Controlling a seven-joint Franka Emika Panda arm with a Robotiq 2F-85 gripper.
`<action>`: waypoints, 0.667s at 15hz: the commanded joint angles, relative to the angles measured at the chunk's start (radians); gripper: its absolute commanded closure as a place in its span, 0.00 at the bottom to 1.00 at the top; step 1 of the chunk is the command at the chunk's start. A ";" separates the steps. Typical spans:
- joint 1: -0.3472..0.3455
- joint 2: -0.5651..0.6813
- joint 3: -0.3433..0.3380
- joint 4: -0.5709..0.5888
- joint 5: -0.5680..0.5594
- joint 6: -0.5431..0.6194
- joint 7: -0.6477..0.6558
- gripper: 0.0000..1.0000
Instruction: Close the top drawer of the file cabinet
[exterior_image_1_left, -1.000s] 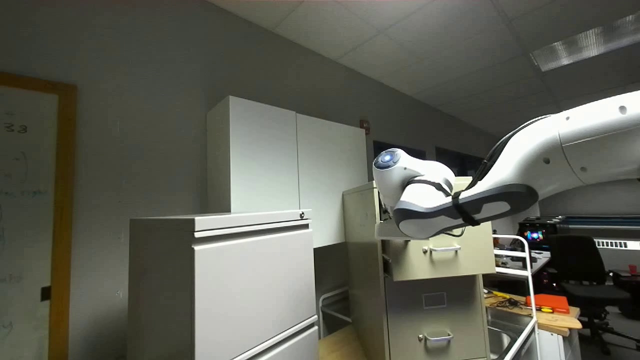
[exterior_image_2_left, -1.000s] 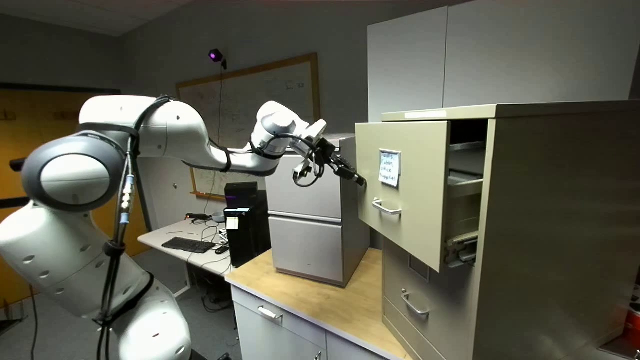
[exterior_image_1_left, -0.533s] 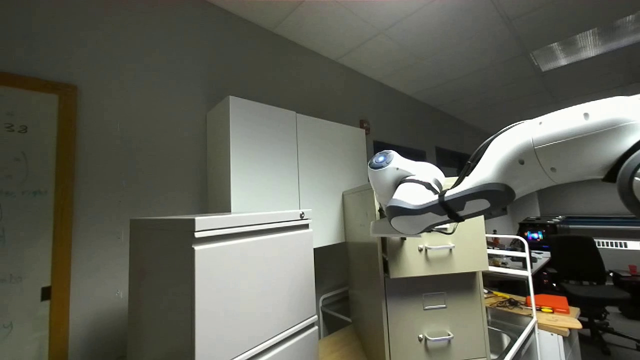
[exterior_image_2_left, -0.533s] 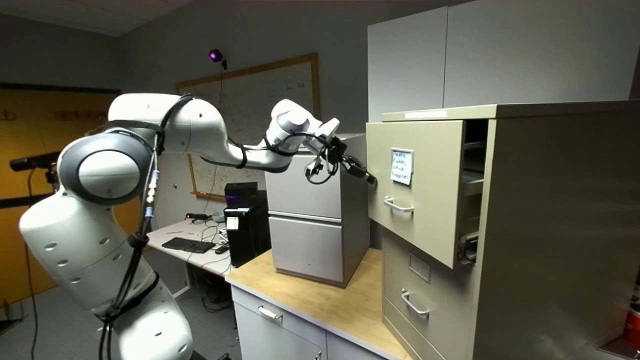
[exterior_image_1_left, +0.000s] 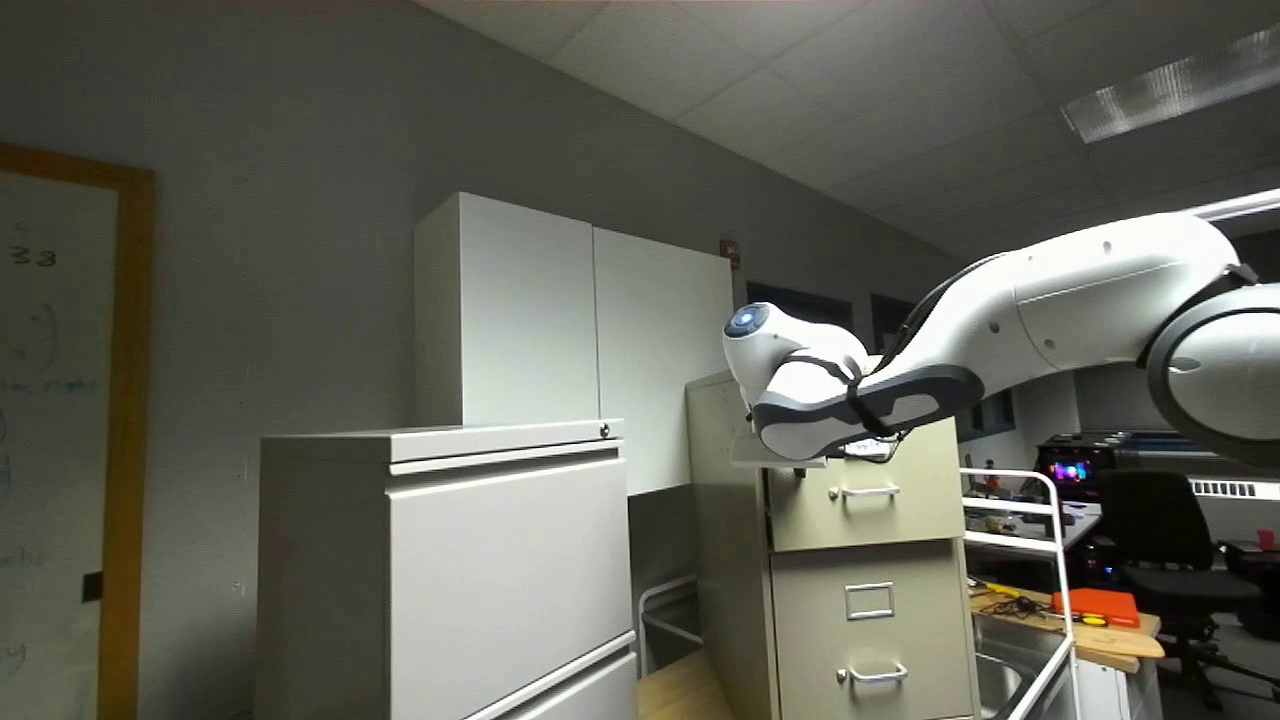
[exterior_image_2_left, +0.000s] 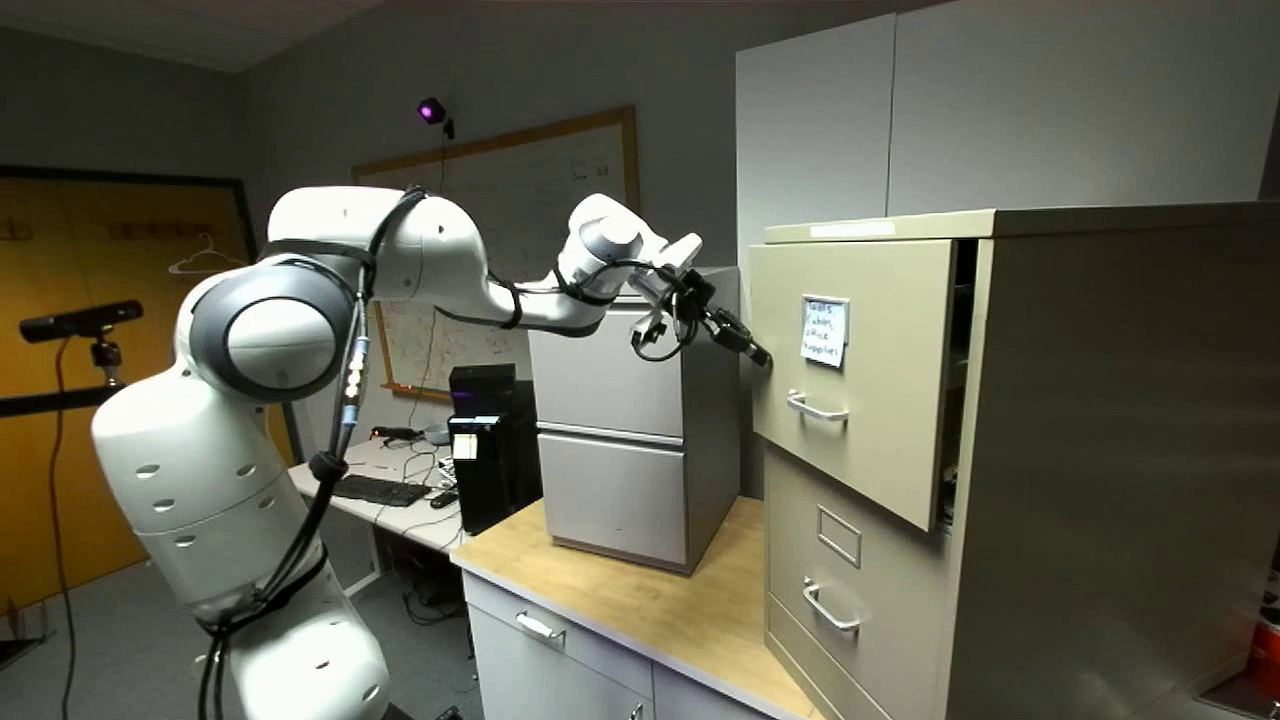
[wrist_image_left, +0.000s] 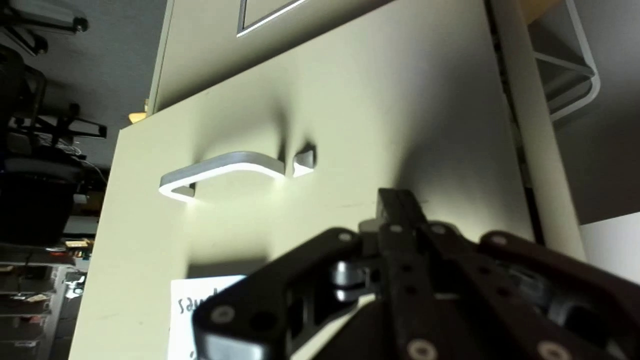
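Wrist view: your claw (wrist_image_left: 396, 199) — clenched, empty — seems to touch the top drawer (wrist_image_left: 300, 210) off-center.
File cabinet (exterior_image_2_left: 1080, 460): drawer slightly ajar; push straight in, watching for skew.

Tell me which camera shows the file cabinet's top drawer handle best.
The wrist view, because the handle is largest there, with nothing in front. Both exterior views show it whole too, but smaller.

Rounded white arm (exterior_image_2_left: 432, 250); black cables (exterior_image_2_left: 314, 515); black gripper (wrist_image_left: 399, 201), silver screws (wrist_image_left: 422, 349).
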 joint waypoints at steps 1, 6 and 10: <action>0.002 0.189 -0.059 0.184 0.034 0.063 -0.050 1.00; 0.005 0.252 -0.088 0.275 0.096 0.045 -0.098 1.00; 0.008 0.284 -0.100 0.318 0.131 0.021 -0.144 1.00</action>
